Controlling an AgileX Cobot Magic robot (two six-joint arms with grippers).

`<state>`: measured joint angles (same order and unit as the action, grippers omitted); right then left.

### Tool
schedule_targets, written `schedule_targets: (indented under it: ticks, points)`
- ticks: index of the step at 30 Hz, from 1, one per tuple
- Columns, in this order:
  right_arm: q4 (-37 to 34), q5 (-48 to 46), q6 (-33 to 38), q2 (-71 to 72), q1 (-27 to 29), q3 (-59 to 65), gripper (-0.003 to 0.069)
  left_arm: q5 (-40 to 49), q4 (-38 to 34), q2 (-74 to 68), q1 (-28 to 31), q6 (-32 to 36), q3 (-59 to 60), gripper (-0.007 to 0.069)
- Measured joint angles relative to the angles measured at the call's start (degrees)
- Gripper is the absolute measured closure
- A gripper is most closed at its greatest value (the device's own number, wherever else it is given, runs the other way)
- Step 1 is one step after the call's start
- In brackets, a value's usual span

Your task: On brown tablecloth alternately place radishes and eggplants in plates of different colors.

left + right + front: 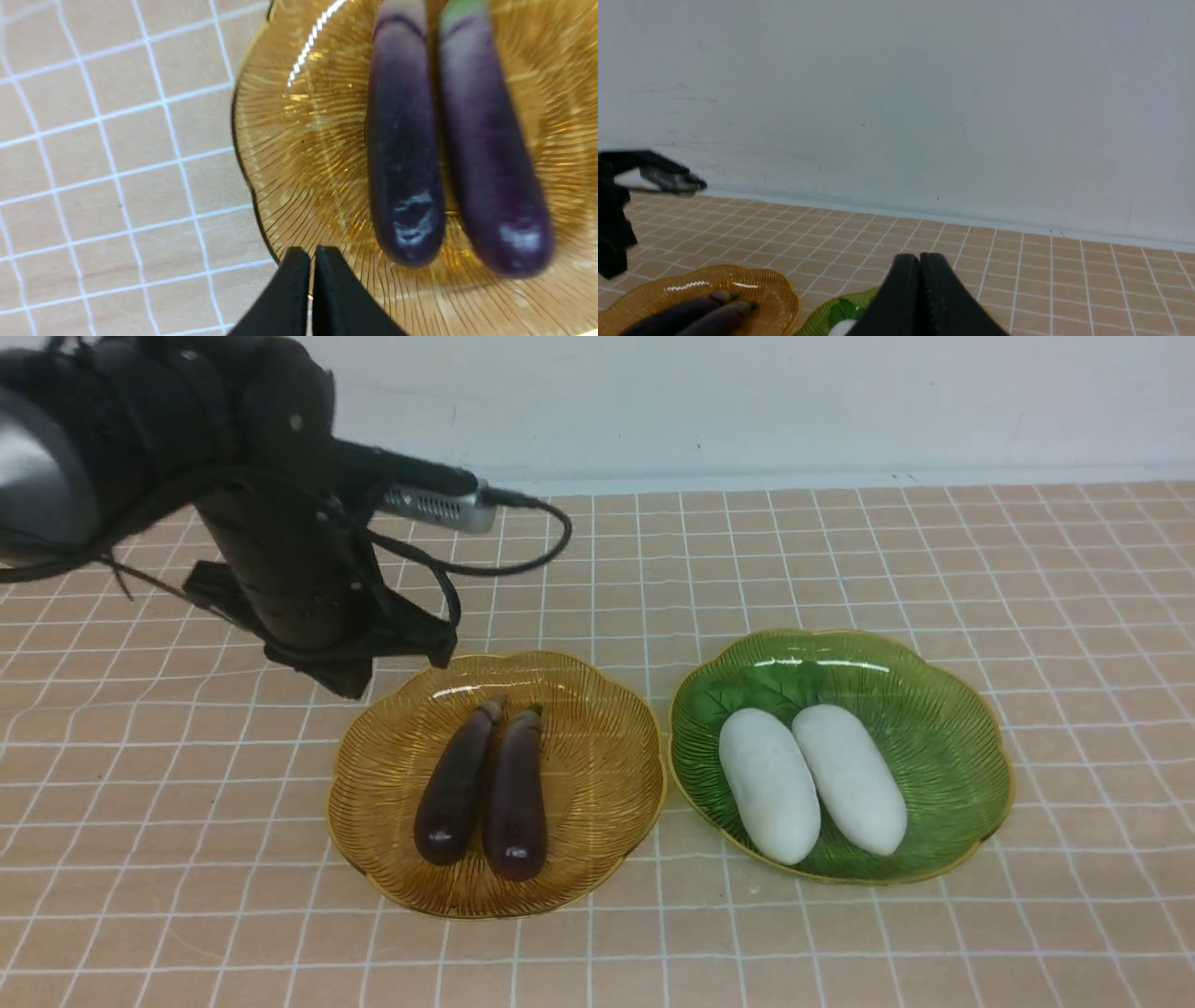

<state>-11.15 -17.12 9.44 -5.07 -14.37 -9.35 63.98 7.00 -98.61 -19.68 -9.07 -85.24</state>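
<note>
Front view overlooks both plates; wrists (left blurry, perhaps closest) share amber plate.

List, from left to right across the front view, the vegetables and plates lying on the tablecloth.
Amber-yellow ribbed plate, holding the left dark purple eggplant, then the right dark purple eggplant → green ribbed plate, holding the left white radish, then the right white radish.
</note>
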Motion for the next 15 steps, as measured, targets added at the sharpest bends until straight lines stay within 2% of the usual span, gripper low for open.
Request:
schedule_targets:
  ticks: [8, 15]
  points:
    - [4.5, -7.8, 0.0, 5.5, 5.9, 10.4, 0.0674, 4.0, -0.7, 8.6, 0.0, 0.3, 0.0, 0.0628]
    - [6.5, -7.0, 0.0, 5.6, 7.6, 10.6, 0.0674, 6.6, -0.7, 17.1, 0.0, 0.9, 1.2, 0.0628]
